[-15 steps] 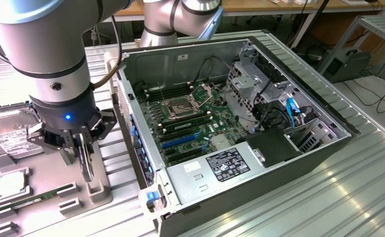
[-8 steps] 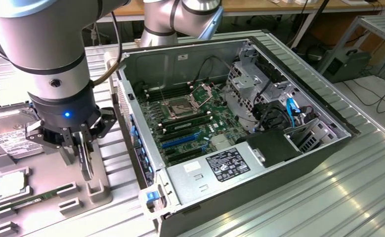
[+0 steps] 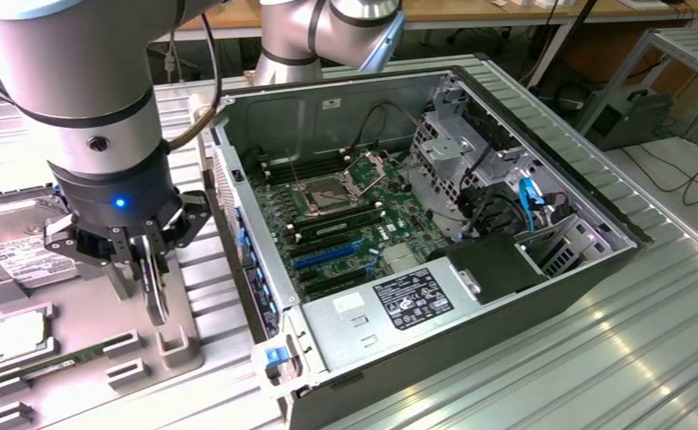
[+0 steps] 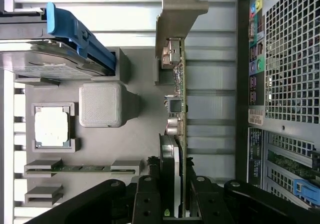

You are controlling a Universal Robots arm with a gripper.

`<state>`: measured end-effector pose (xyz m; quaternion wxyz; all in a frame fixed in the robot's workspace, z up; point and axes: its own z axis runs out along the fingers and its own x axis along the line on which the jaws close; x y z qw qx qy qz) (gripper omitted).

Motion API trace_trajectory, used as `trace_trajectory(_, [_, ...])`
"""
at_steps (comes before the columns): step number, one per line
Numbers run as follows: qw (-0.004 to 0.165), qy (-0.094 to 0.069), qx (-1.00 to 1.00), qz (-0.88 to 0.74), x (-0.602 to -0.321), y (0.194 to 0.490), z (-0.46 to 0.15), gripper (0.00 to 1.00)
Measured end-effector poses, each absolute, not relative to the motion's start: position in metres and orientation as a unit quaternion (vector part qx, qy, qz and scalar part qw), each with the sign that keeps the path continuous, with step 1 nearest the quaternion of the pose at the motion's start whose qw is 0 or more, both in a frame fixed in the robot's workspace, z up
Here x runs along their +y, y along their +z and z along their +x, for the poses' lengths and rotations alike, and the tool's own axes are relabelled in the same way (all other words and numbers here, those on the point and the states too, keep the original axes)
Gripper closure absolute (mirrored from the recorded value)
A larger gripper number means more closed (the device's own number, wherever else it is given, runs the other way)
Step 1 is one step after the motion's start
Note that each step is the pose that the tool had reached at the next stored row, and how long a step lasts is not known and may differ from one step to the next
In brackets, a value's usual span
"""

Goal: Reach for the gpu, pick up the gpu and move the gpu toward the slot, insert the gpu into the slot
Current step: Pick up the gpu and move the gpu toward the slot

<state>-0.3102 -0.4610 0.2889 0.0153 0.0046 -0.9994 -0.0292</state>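
Gpu (image 4: 179, 98) clamped on edge between gripper (image 3: 140, 291) fingers, long axis running from fingers out to bracket (image 4: 176, 13); held over tray (image 3: 73, 313); slot (image 3: 324, 257) well apart, toward exterior view's right, inside case (image 3: 313, 116)

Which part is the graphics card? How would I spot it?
Find the grey tray left of the open computer case in the exterior view. There the gripper clasps the gpu: a thin dark card standing on edge with a silver bracket, unlike the boxy hard drive or flat green memory stick.
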Motion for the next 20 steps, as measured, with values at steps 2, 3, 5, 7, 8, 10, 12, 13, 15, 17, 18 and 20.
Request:
trace_trajectory(2, [0.015, -0.029, -0.999, 0.005, -0.461, 0.290, -0.310, 0.72])
trace_trajectory(3, [0.015, -0.029, -0.999, 0.005, -0.461, 0.291, -0.310, 0.72])
trace_trajectory(5, [0.015, -0.029, -0.999, 0.005, -0.461, 0.292, -0.310, 0.72])
trace_trajectory(7, [0.015, -0.029, -0.999, 0.005, -0.461, 0.293, -0.310, 0.72])
trace_trajectory(8, [0.015, -0.029, -0.999, 0.005, -0.461, 0.294, -0.310, 0.72])
trace_trajectory(10, [0.015, -0.029, -0.999, 0.005, -0.461, 0.295, -0.310, 0.72])
trace_trajectory(12, [0.015, -0.029, -0.999, 0.005, -0.461, 0.296, -0.310, 0.72])
trace_trajectory(13, [0.015, -0.029, -0.999, 0.005, -0.461, 0.297, -0.310, 0.72])
trace_trajectory(15, [0.015, -0.029, -0.999, 0.005, -0.461, 0.298, -0.310, 0.72])
trace_trajectory(17, [0.015, -0.029, -0.999, 0.005, -0.461, 0.298, -0.310, 0.72])
trace_trajectory(18, [0.015, -0.029, -0.999, 0.005, -0.461, 0.299, -0.310, 0.72])
trace_trajectory(20, [0.016, -0.029, -0.999, 0.005, -0.461, 0.301, -0.310, 0.72])
